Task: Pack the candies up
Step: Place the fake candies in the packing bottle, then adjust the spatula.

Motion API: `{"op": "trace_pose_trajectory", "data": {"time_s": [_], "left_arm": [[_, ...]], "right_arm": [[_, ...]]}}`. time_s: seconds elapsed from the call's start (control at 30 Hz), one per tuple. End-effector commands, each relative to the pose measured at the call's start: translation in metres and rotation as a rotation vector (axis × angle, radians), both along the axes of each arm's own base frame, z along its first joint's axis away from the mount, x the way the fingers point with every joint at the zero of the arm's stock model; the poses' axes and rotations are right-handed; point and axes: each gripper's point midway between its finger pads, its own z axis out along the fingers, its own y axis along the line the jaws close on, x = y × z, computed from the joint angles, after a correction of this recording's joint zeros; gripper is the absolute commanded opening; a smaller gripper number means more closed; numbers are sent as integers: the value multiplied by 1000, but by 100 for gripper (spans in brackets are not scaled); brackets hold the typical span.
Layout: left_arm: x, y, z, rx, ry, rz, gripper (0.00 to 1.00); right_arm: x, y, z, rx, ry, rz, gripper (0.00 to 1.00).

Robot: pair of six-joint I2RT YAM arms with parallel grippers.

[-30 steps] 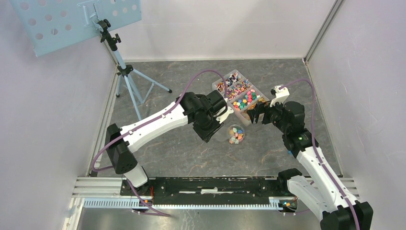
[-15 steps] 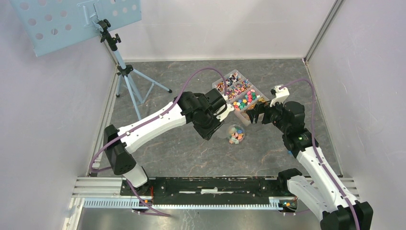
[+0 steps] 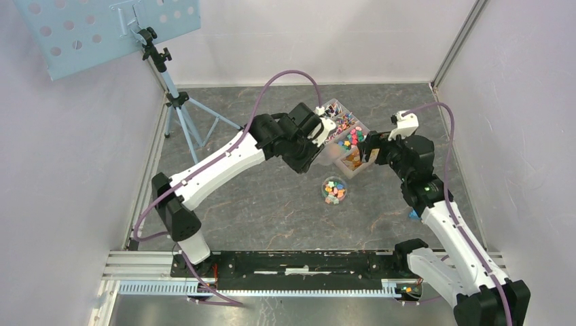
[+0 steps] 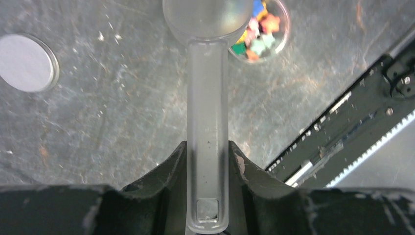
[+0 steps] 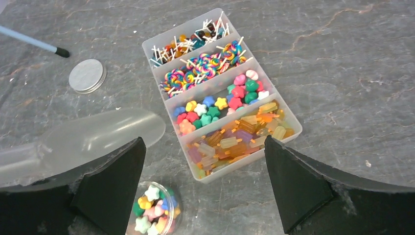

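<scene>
The candies (image 5: 205, 115) fill a clear divided tray (image 5: 230, 170): lollipops, swirl pops, coloured stars and amber ice-pop shapes. More star candies lie in a small round clear jar (image 5: 154, 210) on the table, also seen from above as the jar (image 3: 333, 190). My left gripper (image 4: 208, 156) is shut on the handle of a translucent scoop (image 4: 208, 98). The scoop bowl (image 5: 98, 134) hovers left of the tray and looks empty. My right gripper (image 5: 205, 181) is open and holds nothing, above the tray's right side, at the amber ice-pop end.
A grey round lid disc (image 5: 87, 76) lies on the table left of the tray. A tripod (image 3: 178, 102) with a perforated panel stands at the back left, one foot (image 5: 61, 51) near the lid. The black base rail (image 3: 306, 265) runs along the near edge.
My left arm has swung the scoop away from the jar, back toward the tray. The right gripper has drawn back toward the tray's right side, its jaws a little wider.
</scene>
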Motion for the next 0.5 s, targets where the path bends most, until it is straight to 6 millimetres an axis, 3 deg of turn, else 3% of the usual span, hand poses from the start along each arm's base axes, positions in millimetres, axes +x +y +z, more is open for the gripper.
{"op": "trace_pose_trajectory", "data": {"time_s": [0.0,0.1,0.2,0.3,0.4,0.47], "left_arm": [[42,-17,8,-19,-89,-30,2],[63,-24,6,-25,-94,-22,2],[76,-33,7,-35,-104,-15,2],[73,-46,12,-85,-81,-46,2],[70,-50,22,-120,-85,-66,2],[68,-49,29,-139,-89,-74,2]], "right_arm": [[18,-10,29,-30,-77,-64,98],[24,-5,28,-35,-82,-36,92],[31,10,24,-2,-104,27,71],[34,34,24,62,-119,141,56],[30,68,34,125,-177,335,56],[19,87,39,125,-259,482,67]]}}
